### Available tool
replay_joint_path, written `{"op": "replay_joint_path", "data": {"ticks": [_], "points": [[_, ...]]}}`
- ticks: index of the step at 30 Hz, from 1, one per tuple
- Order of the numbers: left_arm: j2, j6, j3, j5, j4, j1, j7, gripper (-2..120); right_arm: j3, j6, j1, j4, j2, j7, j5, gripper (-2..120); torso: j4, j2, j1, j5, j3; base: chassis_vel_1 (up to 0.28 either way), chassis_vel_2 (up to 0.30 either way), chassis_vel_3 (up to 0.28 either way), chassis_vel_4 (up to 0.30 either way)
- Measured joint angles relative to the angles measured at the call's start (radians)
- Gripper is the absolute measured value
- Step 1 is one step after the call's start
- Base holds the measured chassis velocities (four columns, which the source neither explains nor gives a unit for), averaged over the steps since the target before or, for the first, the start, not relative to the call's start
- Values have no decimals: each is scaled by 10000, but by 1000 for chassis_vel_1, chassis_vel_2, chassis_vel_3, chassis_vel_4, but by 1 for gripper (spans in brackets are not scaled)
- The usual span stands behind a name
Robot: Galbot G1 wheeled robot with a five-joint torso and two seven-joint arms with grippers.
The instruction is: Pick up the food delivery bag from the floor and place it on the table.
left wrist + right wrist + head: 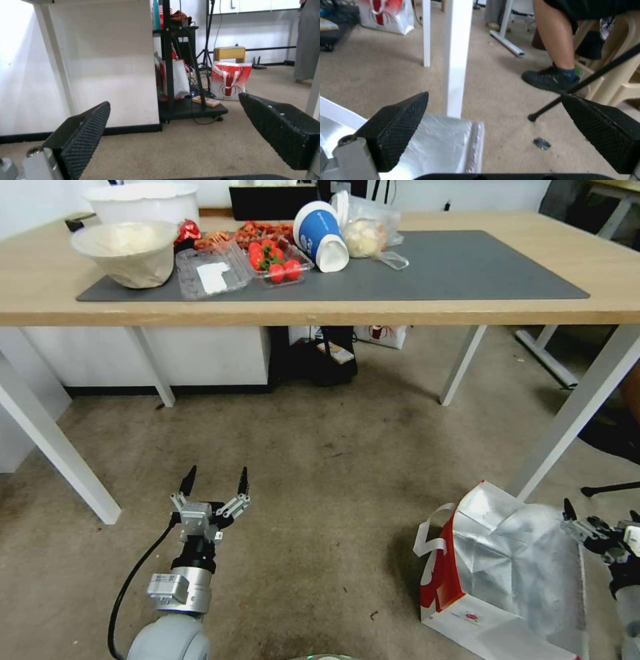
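Note:
The food delivery bag (507,573) stands on the floor (320,480) at the lower right, its top open and the silver foil lining showing, a red side panel facing left. My right gripper (601,513) hangs open at the bag's right edge, one finger over the foil (443,142) and the other over the carpet. My left gripper (215,481) is open and holds nothing, low over the carpet well to the left of the bag. The table (467,310) with its dark grey mat (467,267) stands behind, and one white leg (456,57) is just beyond the bag.
Bowls (127,250), a tomato tray (277,260) and a blue cup (320,237) crowd the mat's left part; a clear plastic bag of food lies just right of the middle, and the mat beyond it is bare. Under the table are a black cart (190,110) and a small white bag with red print (230,81). A black rod (586,80) lies right of the bag.

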Motion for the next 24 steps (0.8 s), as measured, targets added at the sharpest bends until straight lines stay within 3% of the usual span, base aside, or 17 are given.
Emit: {"op": "replay_joint_path", "data": {"ticks": [15, 24], "points": [[-27, -47, -14, 92, -122, 80, -86, 97, -404, 14, 352, -821, 20, -92, -12, 99, 0, 7, 1, -1, 0, 0, 0, 0, 0], [-83, -81, 26, 173, -61, 81, -100, 97, -471, 10, 496, -1220, -33, -93, -32, 79, 0, 8, 1, -1, 0, 0, 0, 0, 0]]}}
